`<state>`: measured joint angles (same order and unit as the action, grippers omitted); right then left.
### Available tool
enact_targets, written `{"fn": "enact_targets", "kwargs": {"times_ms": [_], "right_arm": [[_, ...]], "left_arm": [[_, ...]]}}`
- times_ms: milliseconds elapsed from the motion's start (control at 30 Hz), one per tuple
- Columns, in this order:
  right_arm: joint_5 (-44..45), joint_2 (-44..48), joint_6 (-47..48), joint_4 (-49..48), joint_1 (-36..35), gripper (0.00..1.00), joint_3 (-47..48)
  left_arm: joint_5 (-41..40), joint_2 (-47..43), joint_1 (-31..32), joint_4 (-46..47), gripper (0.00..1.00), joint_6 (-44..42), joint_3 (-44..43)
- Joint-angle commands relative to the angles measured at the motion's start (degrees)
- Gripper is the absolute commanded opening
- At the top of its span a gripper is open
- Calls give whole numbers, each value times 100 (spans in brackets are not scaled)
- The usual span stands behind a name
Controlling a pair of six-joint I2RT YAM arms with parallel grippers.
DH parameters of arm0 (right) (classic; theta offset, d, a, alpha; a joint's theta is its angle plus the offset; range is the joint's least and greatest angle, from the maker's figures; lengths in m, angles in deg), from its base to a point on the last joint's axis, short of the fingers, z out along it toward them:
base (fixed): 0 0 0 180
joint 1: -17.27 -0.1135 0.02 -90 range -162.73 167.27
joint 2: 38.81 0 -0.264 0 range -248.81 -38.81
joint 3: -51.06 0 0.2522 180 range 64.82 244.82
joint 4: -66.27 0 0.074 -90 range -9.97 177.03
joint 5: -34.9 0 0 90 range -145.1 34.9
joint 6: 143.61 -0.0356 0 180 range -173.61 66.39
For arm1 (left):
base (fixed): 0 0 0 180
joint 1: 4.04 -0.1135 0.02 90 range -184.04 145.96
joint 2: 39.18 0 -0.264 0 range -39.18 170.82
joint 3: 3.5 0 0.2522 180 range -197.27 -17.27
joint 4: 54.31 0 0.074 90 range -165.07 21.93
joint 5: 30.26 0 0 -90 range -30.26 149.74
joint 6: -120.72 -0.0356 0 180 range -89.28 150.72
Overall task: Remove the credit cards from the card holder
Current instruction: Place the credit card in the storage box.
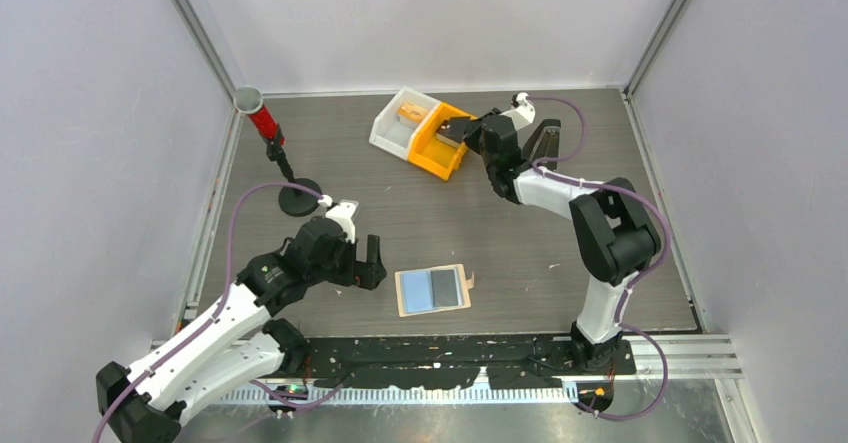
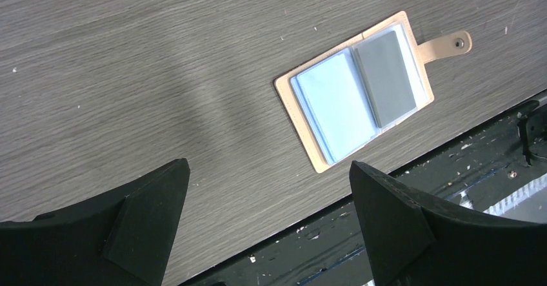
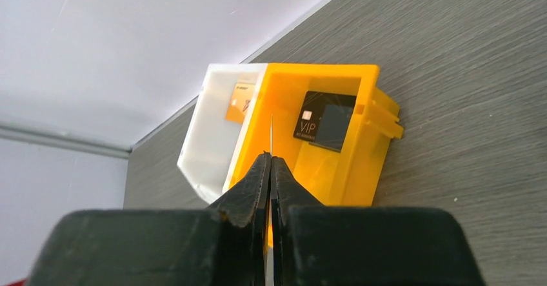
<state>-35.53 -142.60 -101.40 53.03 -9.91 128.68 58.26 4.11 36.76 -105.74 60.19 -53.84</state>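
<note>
The tan card holder (image 1: 433, 290) (image 2: 309, 141) lies open and flat near the table's front edge. A light blue credit card (image 2: 335, 105) and a grey one (image 2: 387, 76) sit in its sleeves, and its tab (image 2: 451, 44) points right. My left gripper (image 1: 370, 263) (image 2: 268, 195) hovers open just left of the holder, touching nothing. My right gripper (image 1: 468, 135) (image 3: 271, 160) is at the back, over the orange bin (image 3: 342, 170). It is shut on a thin credit card (image 3: 271, 131), seen edge-on, that sticks out past the fingertips.
A black card marked VIP (image 3: 326, 121) lies in the orange bin (image 1: 440, 153). The white bin (image 1: 395, 123) beside it holds an orange card (image 3: 240, 102). A red and black tool (image 1: 268, 128) on a round base stands at the back left. A black rail (image 2: 451, 163) runs along the near edge.
</note>
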Motion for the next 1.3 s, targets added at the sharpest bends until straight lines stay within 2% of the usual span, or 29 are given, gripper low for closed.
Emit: {"fn": "enact_targets", "kwargs": {"times_ms": [0,200,400,833,1100,1267], "right_arm": [[619,-484,-425,-371,11,5,515],[787,-1075,-546,-467,11,5,994],[905,-1398,-588,-104,11,5,1509],[1029,-1737,-879,176,11,5,1679],[1120,-1988,-739,198,15,5,1936],[1088,-2012,-735,275,20,12,1941]], "left_arm": [[-2,-239,-9,16,99,-30,-251],[-85,-401,-10,-373,99,-64,-465],[-171,-560,-10,-403,99,-16,-404],[-163,-709,-10,-399,99,-63,-525],[-59,-925,-10,-438,99,-111,-587],[-46,-1003,-8,-502,99,-176,-676]]}}
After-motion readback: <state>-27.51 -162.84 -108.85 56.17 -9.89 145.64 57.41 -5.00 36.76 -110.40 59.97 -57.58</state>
